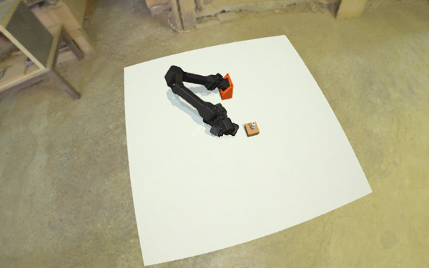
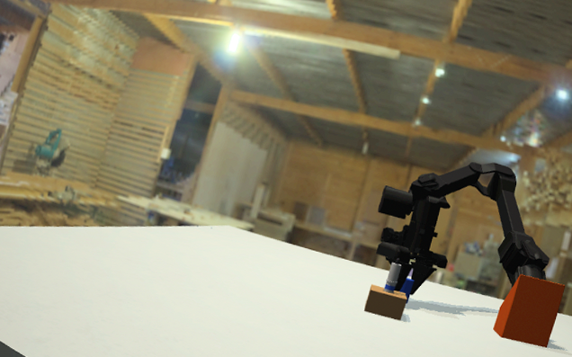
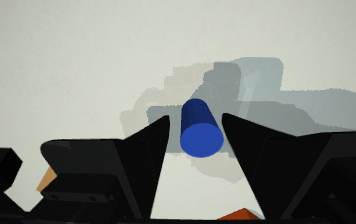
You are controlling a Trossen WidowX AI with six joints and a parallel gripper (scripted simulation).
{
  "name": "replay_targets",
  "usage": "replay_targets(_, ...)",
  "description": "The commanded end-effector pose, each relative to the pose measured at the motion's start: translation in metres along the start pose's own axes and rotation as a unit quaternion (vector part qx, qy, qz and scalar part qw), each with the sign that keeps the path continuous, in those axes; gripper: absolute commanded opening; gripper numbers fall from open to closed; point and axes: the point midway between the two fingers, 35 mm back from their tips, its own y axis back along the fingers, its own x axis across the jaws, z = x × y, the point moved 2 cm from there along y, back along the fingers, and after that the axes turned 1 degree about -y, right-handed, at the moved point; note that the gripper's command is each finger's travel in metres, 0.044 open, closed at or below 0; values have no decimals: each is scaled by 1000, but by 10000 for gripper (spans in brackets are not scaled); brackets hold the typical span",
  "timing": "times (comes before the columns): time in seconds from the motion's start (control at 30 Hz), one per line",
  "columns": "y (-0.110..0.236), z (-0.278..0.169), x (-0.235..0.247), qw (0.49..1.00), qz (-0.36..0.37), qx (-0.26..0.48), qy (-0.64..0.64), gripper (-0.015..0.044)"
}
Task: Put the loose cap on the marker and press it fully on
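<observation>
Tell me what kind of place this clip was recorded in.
Most likely a timber workshop or sawmill shed. Stacked planks line the wall, exposed wooden beams carry a corrugated roof, and the floor looks like packed dirt or sawdust. The arm works on a white table in the middle.
</observation>
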Motion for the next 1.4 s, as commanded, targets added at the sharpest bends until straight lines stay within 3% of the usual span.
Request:
replay_targets(0.0, -3, 0, -1, 1000, -2, -2, 3, 196)
replay_targets(0.07, -3, 0, -1, 1000, -2, -2, 3, 144)
replay_targets(0.37, -3, 0, -1, 1000, -2, -2, 3, 84)
replay_targets(0.47, 1, 0, 0, 1000, -1, -1, 3, 5)
replay_targets(1.37, 58, -1, 2, 1000, -1, 0, 3, 0)
